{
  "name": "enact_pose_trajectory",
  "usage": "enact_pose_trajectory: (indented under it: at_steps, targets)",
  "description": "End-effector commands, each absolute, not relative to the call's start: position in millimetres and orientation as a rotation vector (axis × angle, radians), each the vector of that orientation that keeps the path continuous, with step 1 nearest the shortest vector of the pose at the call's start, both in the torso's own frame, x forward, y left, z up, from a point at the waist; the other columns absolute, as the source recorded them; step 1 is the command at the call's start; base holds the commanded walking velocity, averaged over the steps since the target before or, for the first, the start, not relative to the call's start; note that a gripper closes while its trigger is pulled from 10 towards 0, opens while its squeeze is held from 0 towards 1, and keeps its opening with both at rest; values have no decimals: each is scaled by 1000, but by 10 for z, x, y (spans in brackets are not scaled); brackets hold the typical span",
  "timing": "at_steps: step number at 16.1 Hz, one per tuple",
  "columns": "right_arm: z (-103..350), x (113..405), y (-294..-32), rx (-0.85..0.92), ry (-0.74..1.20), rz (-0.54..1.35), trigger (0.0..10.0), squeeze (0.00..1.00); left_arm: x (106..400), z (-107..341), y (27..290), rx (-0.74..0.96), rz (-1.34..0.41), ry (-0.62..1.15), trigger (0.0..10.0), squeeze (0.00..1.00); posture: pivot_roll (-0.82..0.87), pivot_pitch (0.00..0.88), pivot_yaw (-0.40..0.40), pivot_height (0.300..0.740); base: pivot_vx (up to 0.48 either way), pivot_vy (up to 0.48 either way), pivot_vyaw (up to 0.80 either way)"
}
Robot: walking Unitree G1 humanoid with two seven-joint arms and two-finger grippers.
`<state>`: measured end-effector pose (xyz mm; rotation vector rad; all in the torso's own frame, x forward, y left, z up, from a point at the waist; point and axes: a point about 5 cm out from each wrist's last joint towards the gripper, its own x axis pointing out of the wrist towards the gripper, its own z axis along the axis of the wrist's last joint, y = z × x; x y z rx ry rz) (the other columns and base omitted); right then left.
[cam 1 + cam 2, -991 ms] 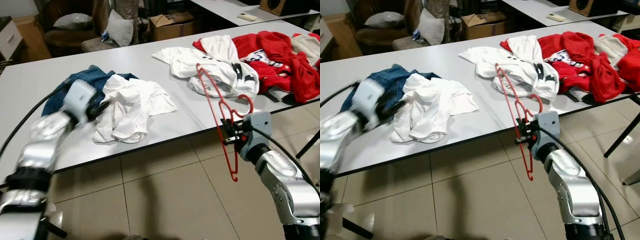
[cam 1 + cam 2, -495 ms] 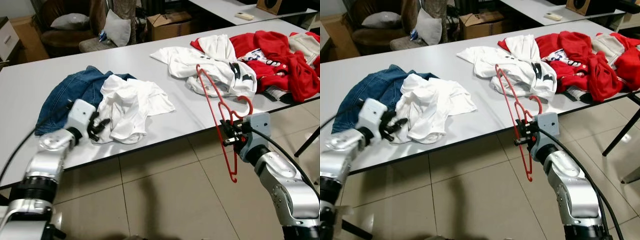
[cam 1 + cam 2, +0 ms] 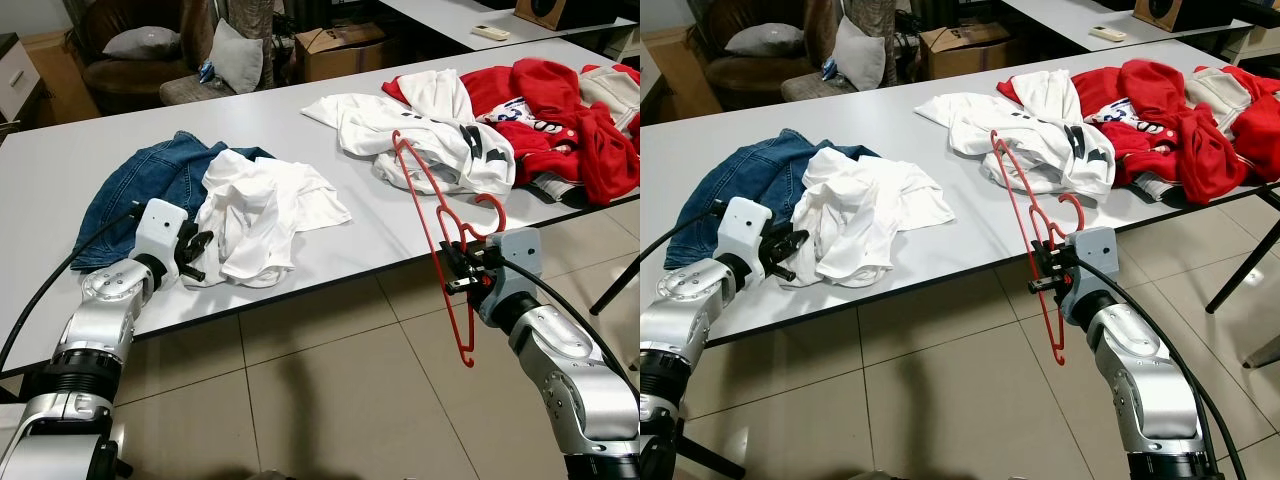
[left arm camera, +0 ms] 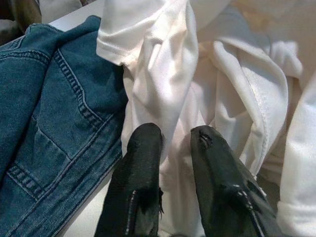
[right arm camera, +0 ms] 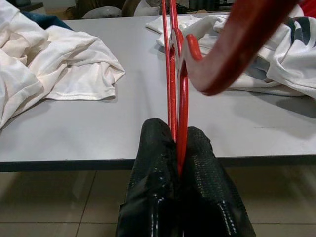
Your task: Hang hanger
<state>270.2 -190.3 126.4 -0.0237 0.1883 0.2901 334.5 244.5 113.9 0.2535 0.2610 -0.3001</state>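
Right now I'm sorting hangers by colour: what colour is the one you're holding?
Red; the hanger shows best in the left eye view.

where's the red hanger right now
The red hanger is clamped in the right gripper, held over the table's near edge on the robot's right, just before the white shirt pile.
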Motion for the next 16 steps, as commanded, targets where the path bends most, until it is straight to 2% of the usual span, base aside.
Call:
enact_pose_trajectory:
  at_steps: [1,5,9,12,13,15,16]
  targets:
    - [1311,2697,-1877,-39,163,297,10000,0,3369,1181,2447,237,-307,238,0,0,-130,0,95,740,0,0,0]
    - [1319,2704,-1876,-43,162,299,10000,0,3368,1166,2390,212,-333,228,0,0,-128,0,93,740,0,0,0]
    - [1328,2710,-1879,-45,159,296,10000,0,3430,1197,2389,202,-269,191,0,0,-129,0,93,740,0,0,0]
    - [1346,2694,-1879,-49,152,319,10000,0,3486,1392,2441,128,-219,75,0,0,-130,0,96,740,0,0,0]
    - [1402,2646,-1846,-48,127,418,10000,0,3502,1628,2473,36,-244,-48,0,0,-130,0,96,740,0,0,0]
    - [1456,2587,-1791,-64,112,526,10000,0,3506,1798,2502,5,-264,-115,0,0,-127,0,96,740,0,0,0]
    - [1514,2498,-1714,-69,109,664,10000,0,3507,1995,2541,22,-289,-167,0,0,-127,0,96,740,0,0,0]
